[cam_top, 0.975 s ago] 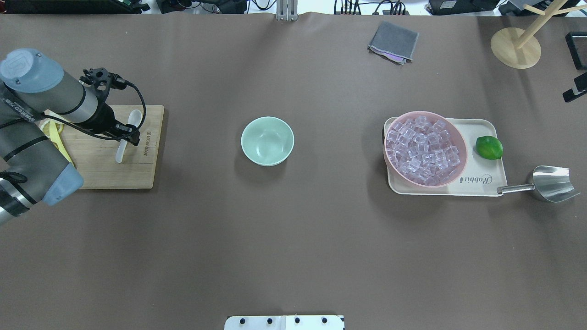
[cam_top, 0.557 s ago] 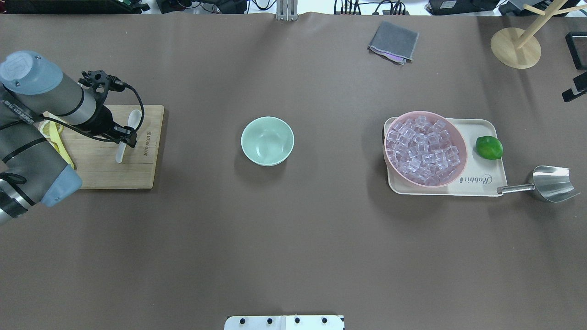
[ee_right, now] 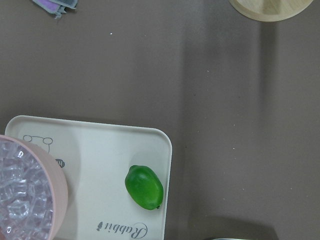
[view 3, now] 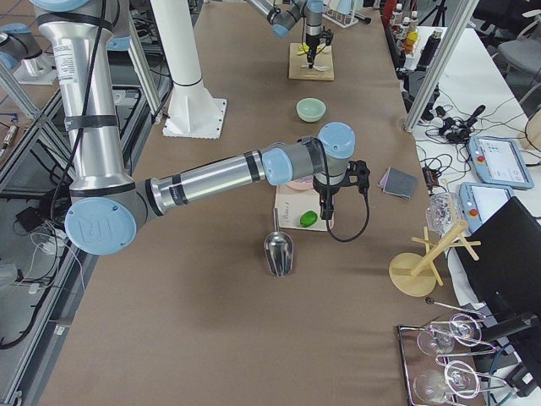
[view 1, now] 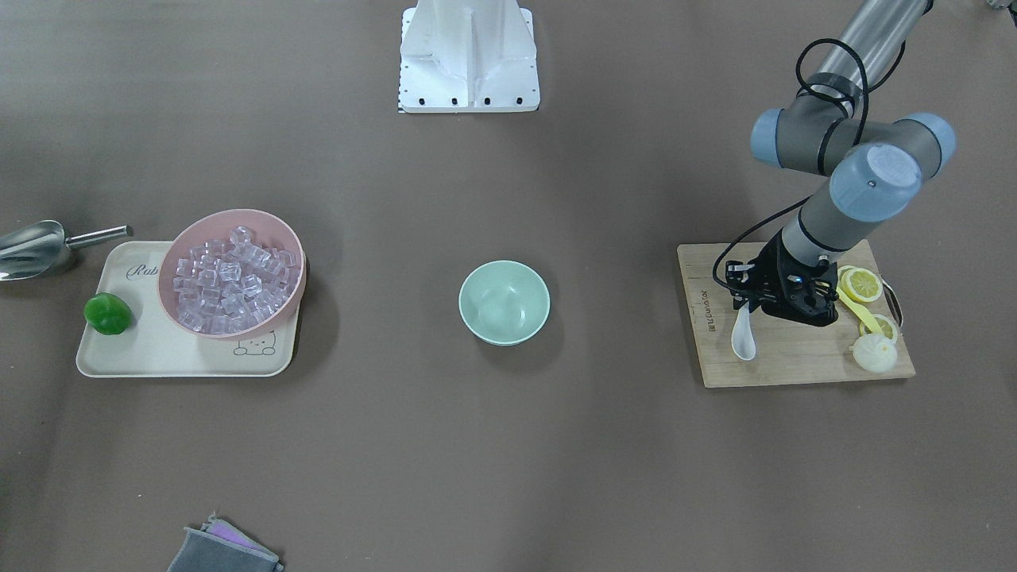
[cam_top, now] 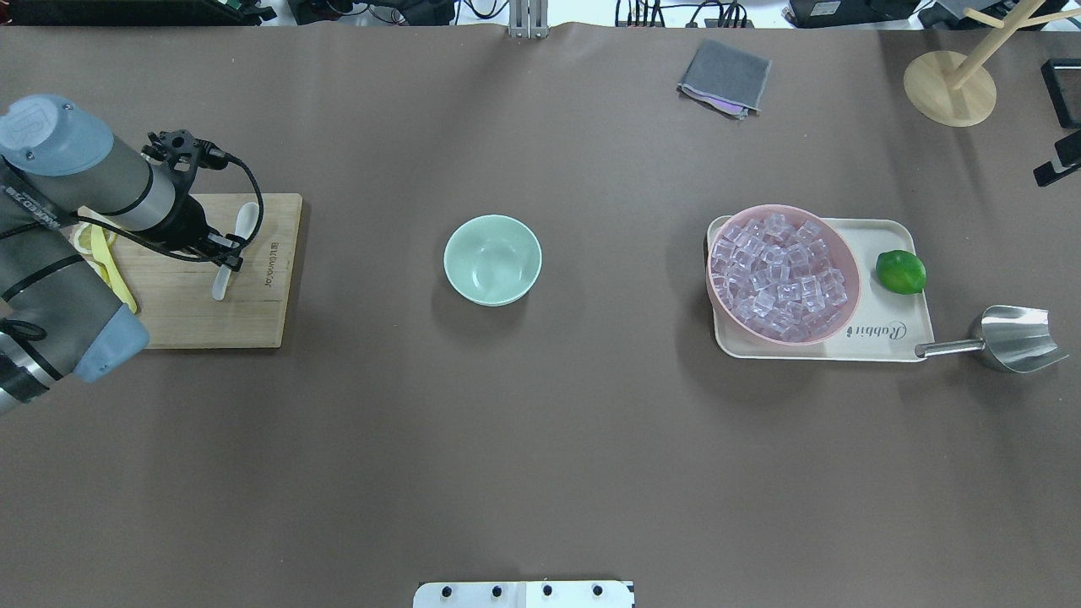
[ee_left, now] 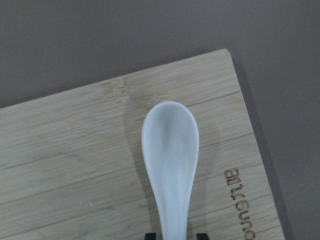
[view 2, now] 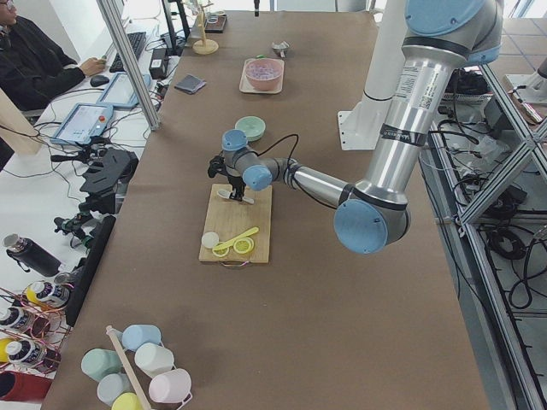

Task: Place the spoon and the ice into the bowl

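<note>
The white spoon (cam_top: 247,217) lies on the wooden cutting board (cam_top: 186,312) at the left, scoop toward the far side; it also shows in the left wrist view (ee_left: 170,150) and the front view (view 1: 744,340). My left gripper (cam_top: 226,257) is low over the spoon's handle. It has closed on the handle, one fingertip (ee_left: 150,234) on each side. The mint-green bowl (cam_top: 492,259) stands empty at the table's middle. Clear ice cubes (cam_top: 779,274) fill the pink bowl (cam_top: 849,291) on the right. My right gripper (view 3: 324,222) hangs above the tray beside the lime; I cannot tell whether it is open or shut.
A cream tray (cam_top: 895,245) holds the pink bowl and a green lime (cam_top: 900,272). A metal scoop (cam_top: 1013,338) lies to its right. Lemon slices (view 1: 862,284) and a yellow spoon (cam_top: 105,253) share the board. A grey cloth (cam_top: 725,78) and a wooden stand (cam_top: 950,89) are at the far side.
My left gripper has shifted slightly leftward over the spoon's handle. The spoon, the bowl and the ice have not moved.
</note>
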`<state>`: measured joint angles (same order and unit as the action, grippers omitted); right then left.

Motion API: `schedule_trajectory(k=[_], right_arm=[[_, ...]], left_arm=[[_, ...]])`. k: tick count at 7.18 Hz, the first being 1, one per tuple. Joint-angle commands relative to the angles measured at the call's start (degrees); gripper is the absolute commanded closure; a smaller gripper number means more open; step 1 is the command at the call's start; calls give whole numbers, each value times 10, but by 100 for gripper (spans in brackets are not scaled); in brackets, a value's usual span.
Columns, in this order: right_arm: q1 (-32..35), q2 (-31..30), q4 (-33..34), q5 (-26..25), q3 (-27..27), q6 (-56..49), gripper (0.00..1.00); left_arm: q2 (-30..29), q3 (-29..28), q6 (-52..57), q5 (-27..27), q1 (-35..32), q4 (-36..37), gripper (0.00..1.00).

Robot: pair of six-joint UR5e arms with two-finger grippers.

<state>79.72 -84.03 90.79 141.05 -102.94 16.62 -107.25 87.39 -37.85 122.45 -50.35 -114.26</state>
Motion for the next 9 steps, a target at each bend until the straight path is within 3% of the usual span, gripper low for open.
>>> schedule_trajectory(k=[1,3,5,9], right_arm=[[0,8,0,2,-1,0,0],[-3,44,1,1,-12,28,0],[-49,50,-1,-20,-44,104,0],[-227,68,-4,-150,-130,349,0]], left_arm=[[-2,28,3,5,-6,7,100],[-25,102,8,10,-35,107,100],[-129,131,6,4,-39,258,100],[-168,123,-32,4,-21,258,100]])
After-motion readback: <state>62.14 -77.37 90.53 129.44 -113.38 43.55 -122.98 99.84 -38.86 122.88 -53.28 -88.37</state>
